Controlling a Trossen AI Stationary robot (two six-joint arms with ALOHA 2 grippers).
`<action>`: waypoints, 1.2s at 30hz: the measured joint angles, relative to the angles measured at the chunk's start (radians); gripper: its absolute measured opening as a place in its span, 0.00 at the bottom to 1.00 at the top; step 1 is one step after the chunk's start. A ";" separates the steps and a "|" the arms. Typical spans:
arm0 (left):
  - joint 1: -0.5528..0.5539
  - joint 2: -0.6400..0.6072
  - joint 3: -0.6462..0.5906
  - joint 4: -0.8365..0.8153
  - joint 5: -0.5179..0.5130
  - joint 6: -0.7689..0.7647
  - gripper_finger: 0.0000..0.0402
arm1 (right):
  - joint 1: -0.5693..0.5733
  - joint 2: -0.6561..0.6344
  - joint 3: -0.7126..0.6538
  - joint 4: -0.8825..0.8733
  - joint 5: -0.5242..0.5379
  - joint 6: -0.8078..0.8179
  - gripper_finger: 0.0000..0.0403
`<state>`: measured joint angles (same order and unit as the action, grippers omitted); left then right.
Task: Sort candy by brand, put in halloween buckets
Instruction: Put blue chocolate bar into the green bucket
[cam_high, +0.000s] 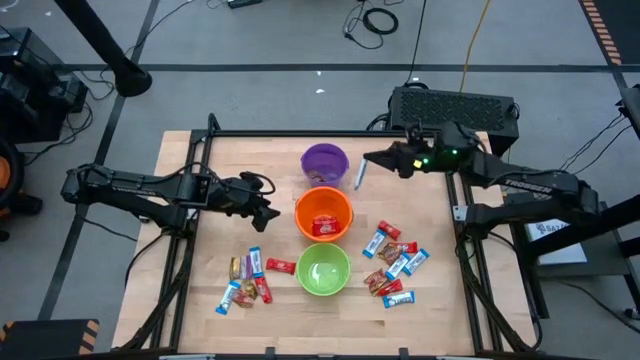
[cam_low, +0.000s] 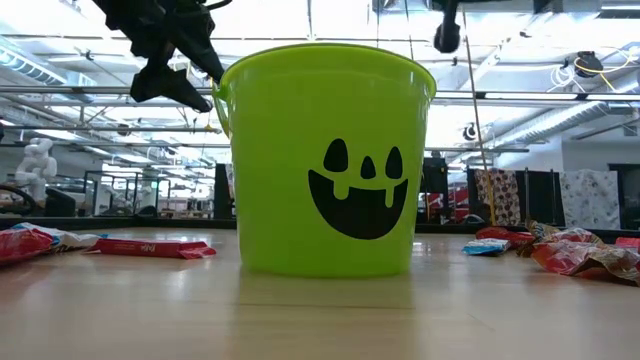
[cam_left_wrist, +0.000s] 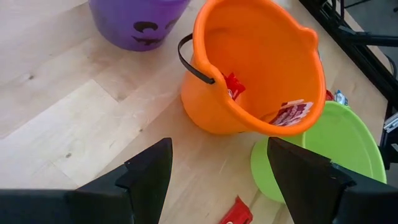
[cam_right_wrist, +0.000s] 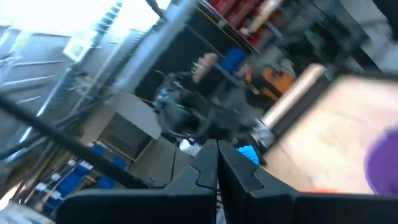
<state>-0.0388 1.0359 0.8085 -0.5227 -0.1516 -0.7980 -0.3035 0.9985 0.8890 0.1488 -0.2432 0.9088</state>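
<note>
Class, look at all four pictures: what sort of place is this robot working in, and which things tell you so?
Probably a robotics lab or workshop: a wooden table framed by metal rails, cables trailing over a grey floor, and exposed ceiling beams with shelving behind.

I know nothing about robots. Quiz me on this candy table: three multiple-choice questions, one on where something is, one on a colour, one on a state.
1. Which bucket sits between the other two?
A purple
B orange
C green

2. What colour are the wrappers inside the orange bucket?
A red
B blue
C yellow

3. How are the left gripper's fingers?
A shut
B open
C holding candy

Answers:
1 B, the orange bucket lies between the purple bucket and the green bucket.
2 A, red candy shows inside.
3 B, the left gripper is spread with nothing between its fingers.
</note>
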 joint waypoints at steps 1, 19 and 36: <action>-0.001 0.000 0.000 0.001 0.000 -0.003 0.67 | 0.007 0.000 0.000 0.027 0.000 -0.025 0.00; -0.001 0.000 0.000 0.045 -0.002 -0.007 0.67 | 0.084 0.001 0.000 0.174 0.012 -0.085 0.00; -0.001 0.000 0.000 0.044 -0.011 -0.005 0.67 | 0.085 0.001 0.000 -0.075 0.265 0.219 0.00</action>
<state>-0.0395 1.0359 0.8082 -0.4783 -0.1623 -0.8032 -0.2184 0.9993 0.8890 0.0743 0.0219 1.1283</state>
